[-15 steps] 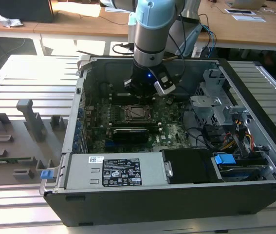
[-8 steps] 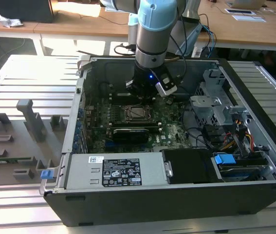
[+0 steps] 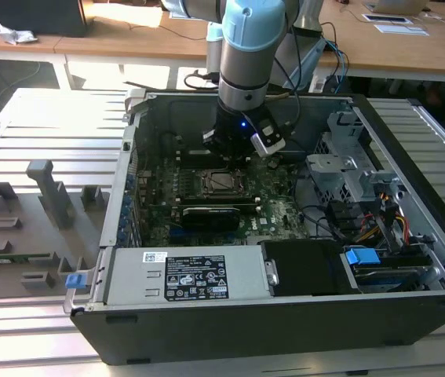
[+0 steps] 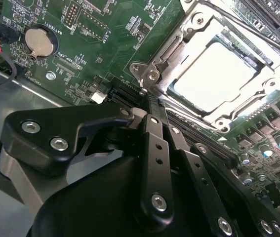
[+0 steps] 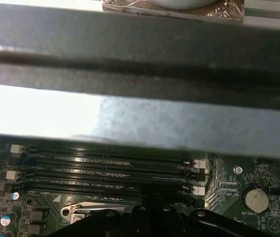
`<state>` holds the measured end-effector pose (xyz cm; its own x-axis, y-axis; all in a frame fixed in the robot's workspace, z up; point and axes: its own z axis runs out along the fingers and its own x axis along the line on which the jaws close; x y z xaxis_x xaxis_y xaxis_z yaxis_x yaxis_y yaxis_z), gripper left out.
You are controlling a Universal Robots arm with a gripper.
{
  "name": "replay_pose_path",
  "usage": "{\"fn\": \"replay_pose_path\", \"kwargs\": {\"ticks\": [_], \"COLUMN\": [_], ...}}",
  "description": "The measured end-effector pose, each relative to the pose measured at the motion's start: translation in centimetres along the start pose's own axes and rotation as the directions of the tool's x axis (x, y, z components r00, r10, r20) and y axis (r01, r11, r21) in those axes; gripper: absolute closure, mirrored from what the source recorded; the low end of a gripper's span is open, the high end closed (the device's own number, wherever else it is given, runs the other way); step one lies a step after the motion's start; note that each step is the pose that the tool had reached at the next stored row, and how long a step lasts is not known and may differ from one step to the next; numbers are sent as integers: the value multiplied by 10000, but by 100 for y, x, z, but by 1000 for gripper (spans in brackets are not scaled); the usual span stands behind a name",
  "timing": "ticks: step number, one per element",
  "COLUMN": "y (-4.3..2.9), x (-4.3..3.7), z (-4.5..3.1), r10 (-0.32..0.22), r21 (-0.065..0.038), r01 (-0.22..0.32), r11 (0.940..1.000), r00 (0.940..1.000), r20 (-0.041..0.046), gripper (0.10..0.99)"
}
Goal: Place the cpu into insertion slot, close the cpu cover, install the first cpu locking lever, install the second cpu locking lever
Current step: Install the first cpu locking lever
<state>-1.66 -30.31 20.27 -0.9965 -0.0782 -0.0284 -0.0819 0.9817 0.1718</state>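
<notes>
- Black two-fingered gripper (image 4: 149,106) on the pale blue and grey arm (image 3: 246,55). I read the fingers as brought together with nothing between them, tapering to one narrow tip. My judgement is that a closed tip like this suits pressing on a thin part rather than grasping one.
- Gripper position: low inside the open grey computer case (image 3: 128,141), just beside one corner of the socket. The tip is next to a small rounded metal end (image 4: 143,91), which I take to be the end of a locking lever. I cannot tell whether they touch.
- Flat square cpu with a silvery metal top (image 4: 214,74): it lies level inside the socket and shows bright through the frame's window. It appears seated.
- Square black-rimmed insertion slot (image 3: 204,188): mounted on the green motherboard (image 4: 80,49) and mostly hidden beneath the chip and frame, as expected once it is loaded.
- Thin metal cpu cover with a large central window (image 4: 189,29): it lies flat over the chip's edges, presumably to hold the chip down against the pins. I judge it closed.
- Locking levers: I cannot tell from these views whether either one is hooked down.
- Long narrow black memory slots (image 5: 105,170): they run alongside the socket and the gripper's fingers are right over those on one side.
- Round silver coin battery (image 4: 37,42): it sits on the board, apart from the work.
- Black rectangular card (image 3: 210,214): it sits just beside the socket in the exterior view and is untouched.
</notes>
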Motion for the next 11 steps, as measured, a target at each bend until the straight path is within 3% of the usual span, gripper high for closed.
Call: {"fn": "replay_pose_path", "kwargs": {"ticks": [5, 11], "y": [-10, -5], "x": [2, 20], "z": [-4, -22], "r10": [-2, -8], "r21": [128, 142], "r01": [2, 8], "r11": [9999, 9999], "r00": [10000, 10000], "r20": [-13, 8], "gripper": [980, 980]}}
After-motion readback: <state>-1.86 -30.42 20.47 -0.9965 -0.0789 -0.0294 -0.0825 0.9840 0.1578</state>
